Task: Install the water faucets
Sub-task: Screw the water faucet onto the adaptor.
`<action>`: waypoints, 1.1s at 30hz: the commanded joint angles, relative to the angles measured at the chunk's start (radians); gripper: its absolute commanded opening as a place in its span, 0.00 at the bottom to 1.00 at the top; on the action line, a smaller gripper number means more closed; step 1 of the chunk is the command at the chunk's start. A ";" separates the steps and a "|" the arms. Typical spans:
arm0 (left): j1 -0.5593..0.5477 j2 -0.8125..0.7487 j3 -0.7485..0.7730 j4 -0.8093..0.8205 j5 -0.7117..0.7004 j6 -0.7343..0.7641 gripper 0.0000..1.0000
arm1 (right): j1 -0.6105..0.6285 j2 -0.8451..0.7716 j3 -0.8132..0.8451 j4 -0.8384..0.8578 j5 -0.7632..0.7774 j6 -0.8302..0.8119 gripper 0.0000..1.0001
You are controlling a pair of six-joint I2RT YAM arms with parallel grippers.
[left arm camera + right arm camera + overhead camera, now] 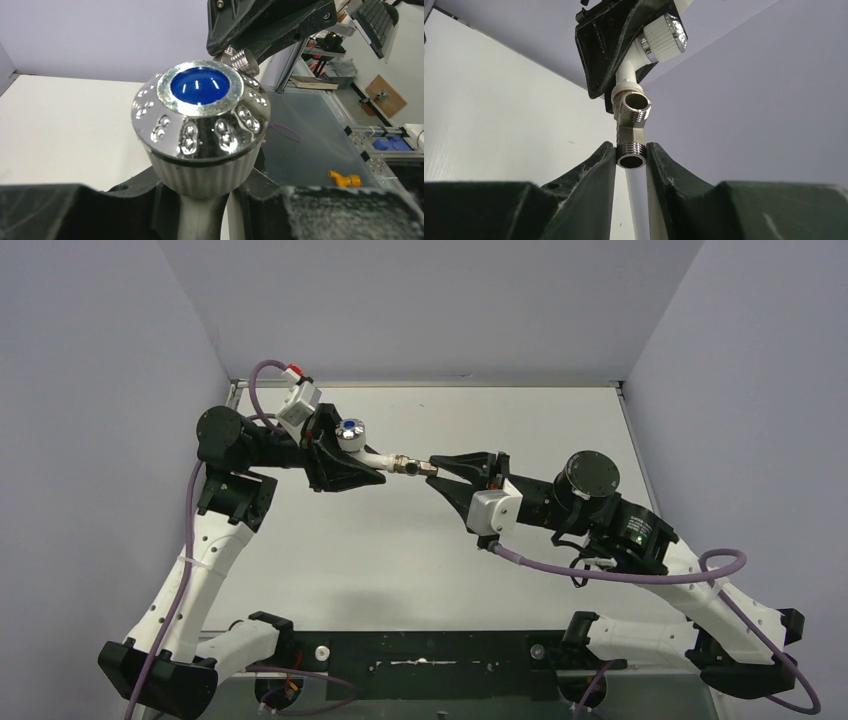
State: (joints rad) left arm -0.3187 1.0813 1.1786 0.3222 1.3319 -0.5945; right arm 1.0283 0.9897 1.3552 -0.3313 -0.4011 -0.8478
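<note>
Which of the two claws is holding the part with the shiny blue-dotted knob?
The left gripper: it clamps the white tap body bearing the knob. The right gripper pinches only the metal fitting.

Left gripper (366, 462) clamps white faucet (374, 453), blue-dot knob (349, 430) facing up. Right gripper (436, 468) pinches brass fitting (408, 466) touching faucet end, above table (520, 420).
</note>
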 commanded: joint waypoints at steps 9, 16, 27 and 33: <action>-0.003 -0.029 0.048 0.036 -0.006 -0.002 0.00 | 0.004 -0.021 -0.087 0.296 0.120 0.599 0.00; -0.003 -0.027 0.047 0.038 -0.007 -0.001 0.00 | 0.004 -0.015 -0.098 0.290 0.184 0.962 0.00; -0.003 -0.018 0.055 0.041 -0.005 -0.001 0.00 | 0.004 -0.006 -0.083 0.234 0.320 1.229 0.00; -0.003 -0.012 0.055 0.044 -0.001 0.001 0.00 | 0.004 -0.004 -0.065 0.204 0.351 1.348 0.00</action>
State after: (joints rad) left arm -0.3122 1.0801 1.1786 0.3164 1.3327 -0.5983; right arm 1.0290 0.9649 1.2598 -0.1379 -0.1345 0.3725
